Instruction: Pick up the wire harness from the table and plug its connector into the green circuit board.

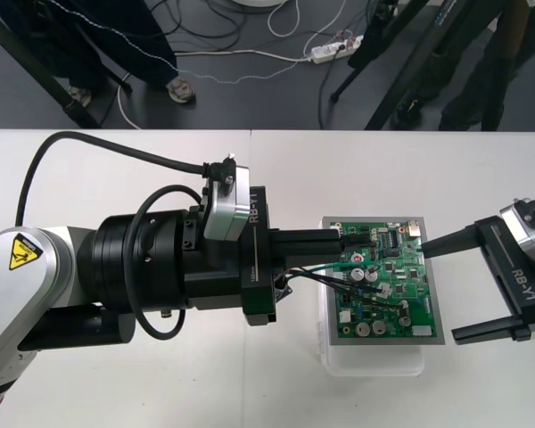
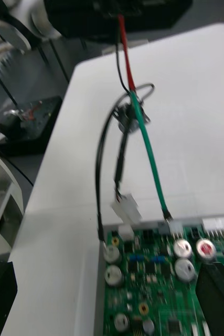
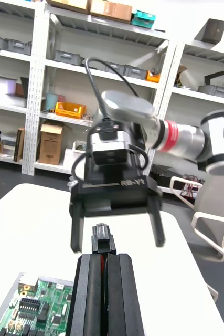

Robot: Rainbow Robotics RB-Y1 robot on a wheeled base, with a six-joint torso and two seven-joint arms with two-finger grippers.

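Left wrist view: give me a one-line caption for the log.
Left gripper, shut on the harness's black plug, over the green circuit board, facing the open right gripper.

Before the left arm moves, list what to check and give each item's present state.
1. Left fingers shut on the plug: ok.
2. Plug seated in the green circuit board: not ok; it is held in the air over the board's edge.
3. Plug lined up with its header: cannot tell.
4. Wires free of the board: not ok; they trail over its components.
5. Right fingers open, at the board's other side: ok.
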